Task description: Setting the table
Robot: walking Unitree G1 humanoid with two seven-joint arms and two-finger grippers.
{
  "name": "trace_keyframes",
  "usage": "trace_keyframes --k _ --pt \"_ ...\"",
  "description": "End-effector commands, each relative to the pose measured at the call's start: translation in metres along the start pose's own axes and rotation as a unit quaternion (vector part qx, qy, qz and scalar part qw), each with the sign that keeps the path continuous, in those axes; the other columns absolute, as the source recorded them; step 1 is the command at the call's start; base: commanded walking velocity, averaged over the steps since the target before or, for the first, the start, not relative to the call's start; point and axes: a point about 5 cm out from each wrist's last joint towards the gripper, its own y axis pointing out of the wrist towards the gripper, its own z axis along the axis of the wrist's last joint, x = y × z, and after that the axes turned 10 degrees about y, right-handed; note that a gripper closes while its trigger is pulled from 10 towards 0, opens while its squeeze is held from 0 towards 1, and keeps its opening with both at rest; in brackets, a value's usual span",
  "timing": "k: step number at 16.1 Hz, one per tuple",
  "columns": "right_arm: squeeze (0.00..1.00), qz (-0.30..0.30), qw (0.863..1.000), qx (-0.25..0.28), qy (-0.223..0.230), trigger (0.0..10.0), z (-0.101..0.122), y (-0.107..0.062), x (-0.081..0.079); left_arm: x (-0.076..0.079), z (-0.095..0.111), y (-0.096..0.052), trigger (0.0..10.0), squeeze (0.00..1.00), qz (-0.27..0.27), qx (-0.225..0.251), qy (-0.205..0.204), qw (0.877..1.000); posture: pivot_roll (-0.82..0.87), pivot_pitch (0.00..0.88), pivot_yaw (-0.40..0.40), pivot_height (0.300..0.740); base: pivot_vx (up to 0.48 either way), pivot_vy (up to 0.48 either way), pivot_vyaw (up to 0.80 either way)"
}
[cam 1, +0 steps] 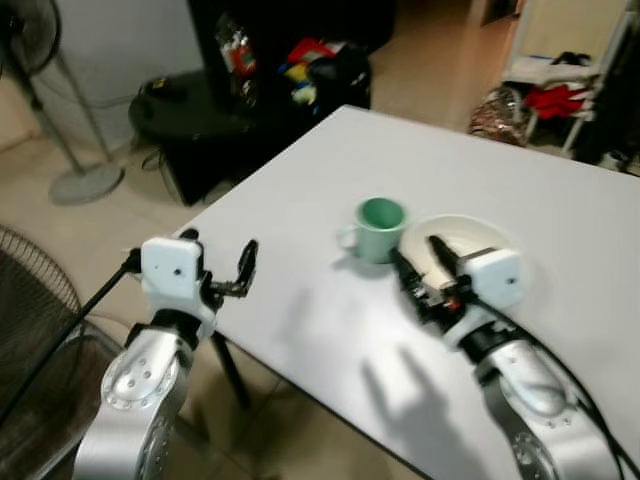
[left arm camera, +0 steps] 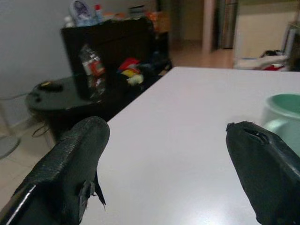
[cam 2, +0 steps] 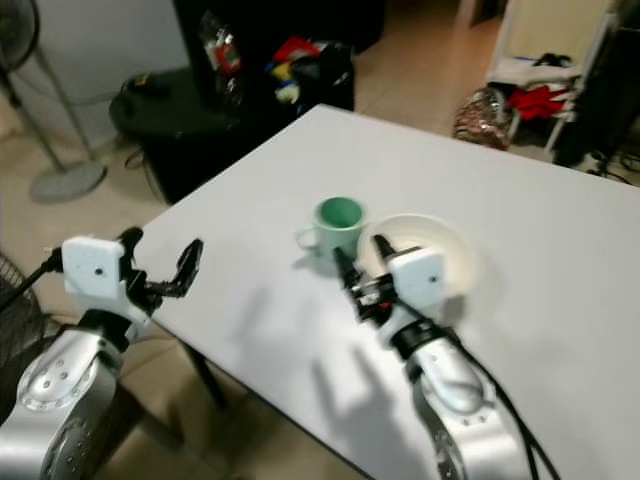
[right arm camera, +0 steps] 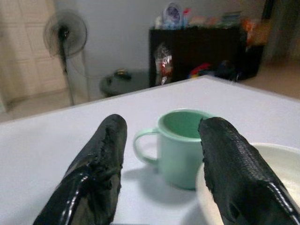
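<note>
Standing upright on the white desk (cam 1: 560,200), well in from its near edge: a mint-green mug (cam 1: 378,229), handle turned toward the desk's left edge. Sitting just beside it, on the side toward the right edge, apparently touching: a cream plate (cam 1: 470,234), shallow and round. Hovering over the near rim of the plate and close in front of the mug: the right pincer (cam 1: 421,260), released, fingers spread with the mug showing between them in the right wrist view and nothing gripped. Hanging at the desk's left edge, near the near-left corner: the left pincer (cam 1: 222,263), also released, fingers wide apart, holding nothing, well apart from the mug. Standing on the floor beyond the left edge: a dark cabinet (cam 1: 285,50) with coloured clutter, a round black side table (cam 1: 185,105), and a pedestal fan (cam 1: 60,110).
</note>
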Motion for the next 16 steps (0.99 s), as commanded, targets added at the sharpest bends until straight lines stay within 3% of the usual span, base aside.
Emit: trace_keyframes --k 1,4,5,6,7,12,16 --pt "0.0 0.019 1.0 0.002 0.007 10.0 0.0 0.003 -0.005 -0.008 -0.007 -0.004 10.0 1.0 0.029 -0.021 0.005 0.999 0.03 0.0 0.042 0.74 0.0 0.0 0.8" --pt "0.0 0.009 1.0 -0.003 0.027 10.0 -0.004 0.003 -0.004 -0.005 -0.009 -0.011 10.0 1.0 0.029 -0.023 0.005 0.999 0.04 0.0 0.035 0.74 0.0 0.0 0.8" --pt "0.0 0.006 1.0 -0.007 0.025 10.0 -0.006 0.002 -0.004 -0.001 -0.011 -0.011 10.0 0.88 0.021 -0.028 0.009 0.999 0.04 0.0 0.034 0.74 0.0 0.0 0.8" --pt "0.0 0.001 1.0 -0.009 0.025 10.0 -0.008 0.0 -0.002 0.001 -0.013 -0.011 10.0 0.1 0.021 -0.03 0.014 0.999 0.04 0.0 0.033 0.74 0.0 0.0 0.8" --pt "0.0 -0.005 1.0 -0.009 0.03 10.0 -0.009 -0.001 0.0 0.002 -0.013 -0.012 10.0 0.0 0.023 -0.029 0.015 0.999 0.05 0.0 0.037 0.74 0.0 0.0 0.8" --pt "0.0 -0.036 0.999 -0.007 0.033 10.0 -0.011 -0.001 0.008 -0.002 -0.015 -0.009 10.0 0.0 0.041 -0.036 0.033 0.998 0.04 0.0 0.051 0.74 0.0 0.0 0.8" --pt "0.0 -0.05 0.998 -0.015 0.03 10.0 -0.014 -0.001 0.014 0.003 -0.02 -0.01 10.0 0.0 0.035 -0.04 0.037 0.998 0.03 0.0 0.048 0.74 0.0 0.0 0.8"
